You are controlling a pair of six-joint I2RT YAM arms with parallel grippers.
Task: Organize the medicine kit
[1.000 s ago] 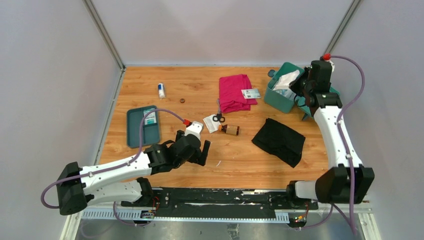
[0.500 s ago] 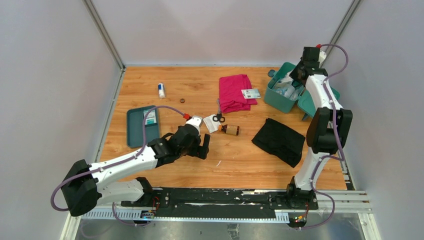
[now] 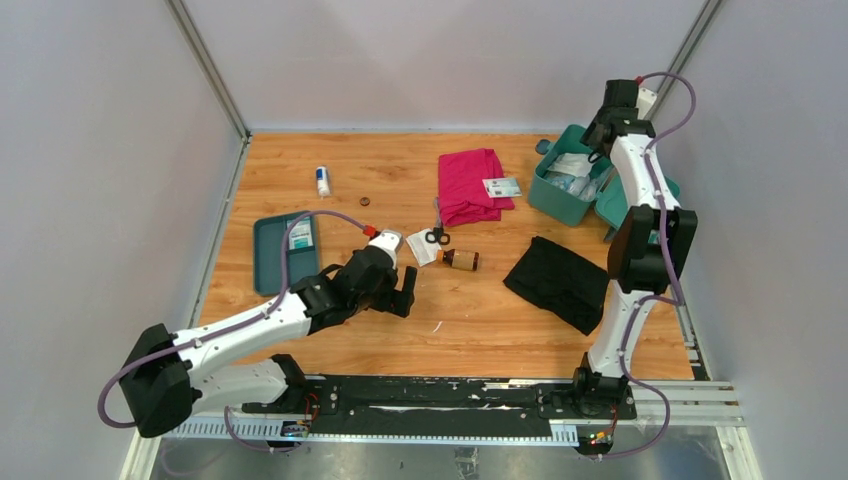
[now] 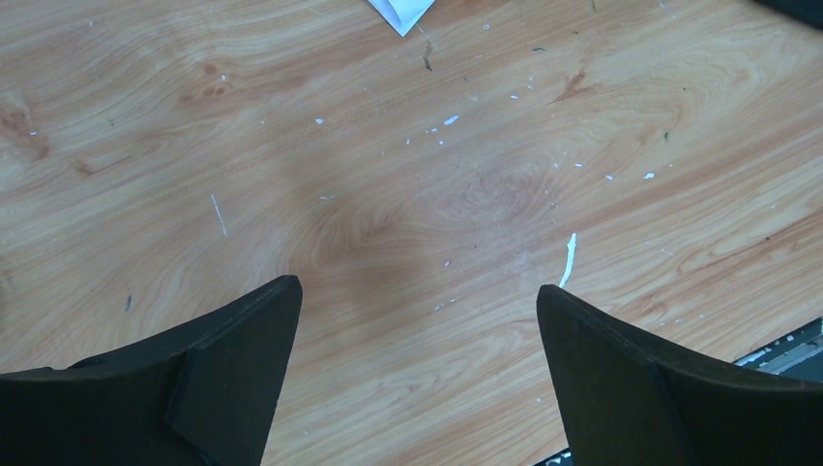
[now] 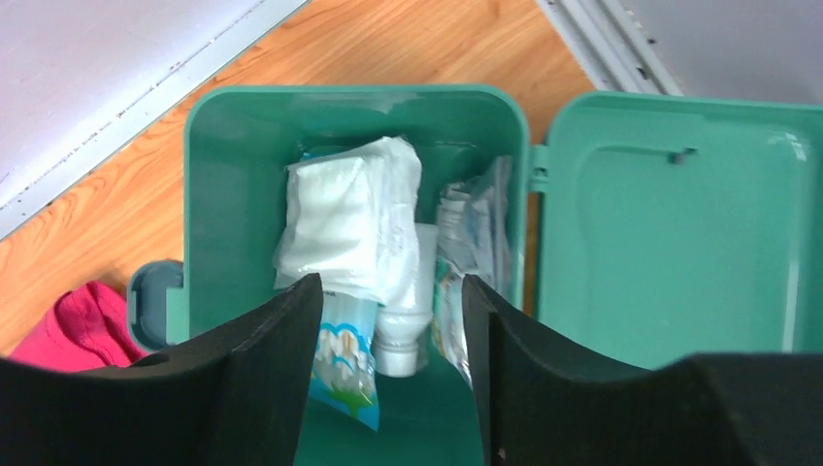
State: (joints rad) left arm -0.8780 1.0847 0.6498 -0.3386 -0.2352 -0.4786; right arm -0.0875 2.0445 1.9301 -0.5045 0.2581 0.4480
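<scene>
My right claw (image 5: 390, 286) is coming down over the open teal-green plastic medicine kit (image 3: 556, 203) at the far-right corner, released and empty. I'm judging my left claw (image 4: 417, 291), also released, is needing the small brown bottle (image 3: 460, 260) next.

- table (image 4: 466, 194): wood-grain top, smooth with a faint sheen, flecked with white scuffs
- medicine kit (image 5: 679, 214): smooth teal plastic, slightly glossy
- pink cloth (image 3: 470, 185): soft matt fabric
- black cloth (image 3: 558, 282): matt fabric
- packet (image 5: 354, 218) in the kit: crinkled, shiny wrap

The top camera overlooks the whole wooden table (image 3: 400, 170). Wrist cameras face down closely: left onto it, right into the teal-green plastic box (image 5: 243, 136).
</scene>
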